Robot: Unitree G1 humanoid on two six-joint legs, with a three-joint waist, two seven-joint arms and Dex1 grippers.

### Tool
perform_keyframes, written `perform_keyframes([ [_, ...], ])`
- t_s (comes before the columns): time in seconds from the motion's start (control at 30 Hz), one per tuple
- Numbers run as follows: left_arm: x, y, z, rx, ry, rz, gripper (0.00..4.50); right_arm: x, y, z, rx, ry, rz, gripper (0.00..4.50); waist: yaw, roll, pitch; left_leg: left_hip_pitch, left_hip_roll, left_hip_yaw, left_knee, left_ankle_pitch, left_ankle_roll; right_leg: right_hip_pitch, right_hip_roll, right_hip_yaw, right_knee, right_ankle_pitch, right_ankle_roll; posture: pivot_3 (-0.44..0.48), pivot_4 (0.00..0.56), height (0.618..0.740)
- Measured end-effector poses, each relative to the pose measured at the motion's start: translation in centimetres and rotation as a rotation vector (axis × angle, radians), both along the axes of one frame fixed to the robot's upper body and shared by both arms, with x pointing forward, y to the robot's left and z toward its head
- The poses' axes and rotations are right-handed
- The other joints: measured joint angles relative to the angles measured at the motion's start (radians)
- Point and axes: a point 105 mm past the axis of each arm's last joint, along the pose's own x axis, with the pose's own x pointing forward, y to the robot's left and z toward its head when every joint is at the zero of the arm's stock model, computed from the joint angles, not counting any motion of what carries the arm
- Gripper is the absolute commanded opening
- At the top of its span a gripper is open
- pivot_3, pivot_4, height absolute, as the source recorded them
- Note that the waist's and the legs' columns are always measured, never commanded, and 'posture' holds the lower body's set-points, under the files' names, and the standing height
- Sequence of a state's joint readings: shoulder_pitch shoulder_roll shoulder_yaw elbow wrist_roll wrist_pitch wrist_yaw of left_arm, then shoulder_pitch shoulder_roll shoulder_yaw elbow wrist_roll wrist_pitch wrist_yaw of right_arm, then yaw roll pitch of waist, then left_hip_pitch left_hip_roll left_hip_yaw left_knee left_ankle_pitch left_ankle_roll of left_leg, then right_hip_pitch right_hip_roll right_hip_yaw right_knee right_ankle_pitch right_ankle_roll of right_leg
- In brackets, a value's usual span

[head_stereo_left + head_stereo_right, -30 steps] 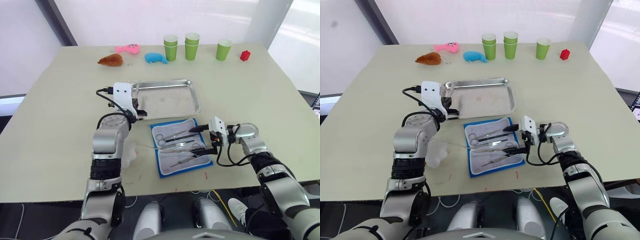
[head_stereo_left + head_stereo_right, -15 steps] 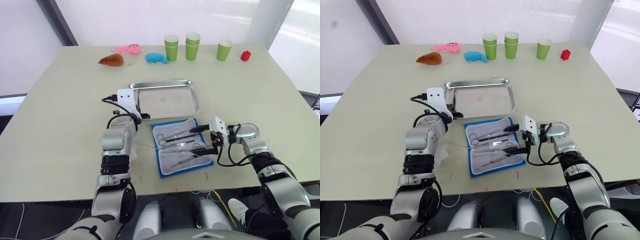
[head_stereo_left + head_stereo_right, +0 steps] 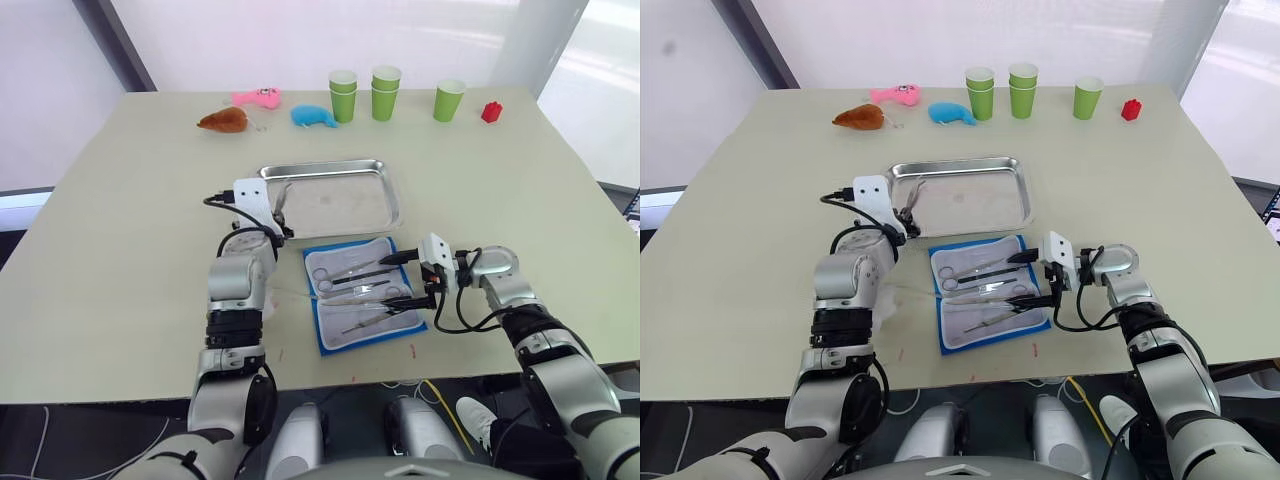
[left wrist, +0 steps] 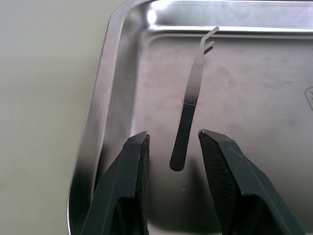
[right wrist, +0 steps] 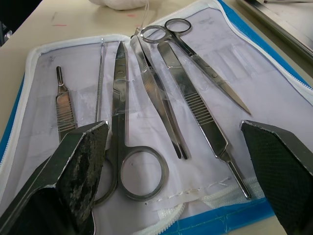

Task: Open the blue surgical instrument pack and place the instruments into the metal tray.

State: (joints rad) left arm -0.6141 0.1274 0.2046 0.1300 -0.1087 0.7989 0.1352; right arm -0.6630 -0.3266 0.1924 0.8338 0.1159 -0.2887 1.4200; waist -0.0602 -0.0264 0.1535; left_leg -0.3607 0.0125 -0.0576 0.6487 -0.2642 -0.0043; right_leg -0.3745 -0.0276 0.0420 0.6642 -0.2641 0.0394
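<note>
Left pincer [image 4: 173,147], open over tweezers [image 4: 191,103] in the tray [image 3: 385,196] at centre frame; lift straight clear. Right pincer [image 5: 176,161], open, above the opened pack [image 3: 325,340] just below.

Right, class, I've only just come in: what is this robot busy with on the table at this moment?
The robot is moving surgical instruments from the opened blue pack into the metal tray. One thin tweezer-like instrument already lies in the tray, and the left tool hangs open just over its near end. The right tool is spread wide at the pack's edge, above the scissors and forceps lying on the lining. Nothing is gripped.
</note>
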Motion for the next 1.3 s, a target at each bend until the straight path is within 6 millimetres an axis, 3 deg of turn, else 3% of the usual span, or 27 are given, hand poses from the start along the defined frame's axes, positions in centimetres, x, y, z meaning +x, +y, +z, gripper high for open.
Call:
perform_keyframes([
  [0.2, 0.2, -0.3, 0.9, 0.001, -0.049, -0.038, 1.84, 0.0, 0.0, 0.0, 0.000, 0.000, 0.000, 4.50, 0.000, 0.000, 0.000, 0.000, 0.000, -0.001, -0.001, 0.001, -0.002, 0.000, 0.000, -0.001, -0.001, 0.000, 0.000, 0.000, 0.150, 0.740],
  [0.4, -0.4, -2.9, 4.9, 0.030, -0.258, -0.390, 1.84, 0.0, 0.1, 0.0, 0.004, 0.000, -0.001, 4.50, -0.004, 0.000, 0.000, 0.001, 0.000, 0.000, -0.004, 0.003, -0.006, 0.000, 0.000, 0.000, -0.002, 0.000, 0.000, 0.000, 0.150, 0.740],
  [0.47, -0.9, -3.4, 5.0, 0.019, -0.274, -0.465, 1.84, 0.0, 0.2, 0.0, 0.005, 0.000, -0.003, 4.50, -0.004, 0.000, 0.000, 0.001, -0.001, -0.001, -0.006, 0.004, -0.007, 0.000, 0.000, 0.000, -0.002, 0.000, 0.000, 0.000, 0.150, 0.740],
  [0.6, -2.9, -3.7, 4.3, 0.012, -0.254, -0.664, 1.84, 0.0, 0.4, 0.0, 0.011, 0.000, -0.004, 4.50, -0.009, 0.000, 0.000, 0.001, 0.000, -0.001, -0.007, 0.004, -0.007, 0.000, 0.001, 0.000, -0.002, 0.000, 0.000, 0.000, 0.150, 0.740],
  [0.73, -6.1, -3.9, 3.6, 0.054, -0.207, -0.929, 1.84, 0.0, 0.5, 0.0, 0.015, 0.000, -0.006, 4.50, -0.011, 0.000, 0.000, 0.001, 0.001, -0.001, -0.008, 0.004, -0.006, -0.001, 0.002, 0.001, -0.002, 0.000, -0.001, 0.000, 0.150, 0.740],
  [1.03, -12.5, -1.1, 3.1, 0.251, -0.036, -1.415, 1.84, 0.0, 0.6, -0.1, 0.021, -0.001, -0.009, 4.50, -0.009, 0.001, 0.001, 0.003, 0.007, 0.001, -0.011, 0.004, -0.006, -0.002, 0.003, 0.001, -0.003, -0.005, -0.008, 0.000, 0.150, 0.740],
  [1.13, -13.6, -0.9, 3.1, 0.229, -0.025, -1.490, 2.59, -0.1, 0.6, -0.1, 0.022, -0.002, -0.010, 4.50, -0.008, 0.002, 0.001, 0.003, 0.009, 0.001, -0.011, 0.004, -0.006, -0.002, 0.002, 0.001, -0.003, -0.005, -0.009, 0.000, 0.150, 0.740],
  [1.27, -15.1, 0.3, 4.5, 0.210, -0.007, -1.552, 4.44, -0.2, 0.7, -0.1, 0.026, -0.006, -0.013, 4.50, -0.008, 0.004, 0.003, 0.002, 0.010, 0.000, -0.012, 0.004, -0.006, -0.002, 0.003, 0.000, -0.003, -0.006, -0.009, 0.000, 0.150, 0.740],
  [1.3, -15.3, 0.5, 4.9, 0.206, -0.007, -1.561, 4.44, -0.2, 0.7, -0.1, 0.027, -0.006, -0.013, 4.50, -0.008, 0.004, 0.003, 0.003, 0.010, 0.000, -0.012, 0.004, -0.006, -0.002, 0.005, 0.000, -0.003, -0.006, -0.010, 0.000, 0.150, 0.740],
])
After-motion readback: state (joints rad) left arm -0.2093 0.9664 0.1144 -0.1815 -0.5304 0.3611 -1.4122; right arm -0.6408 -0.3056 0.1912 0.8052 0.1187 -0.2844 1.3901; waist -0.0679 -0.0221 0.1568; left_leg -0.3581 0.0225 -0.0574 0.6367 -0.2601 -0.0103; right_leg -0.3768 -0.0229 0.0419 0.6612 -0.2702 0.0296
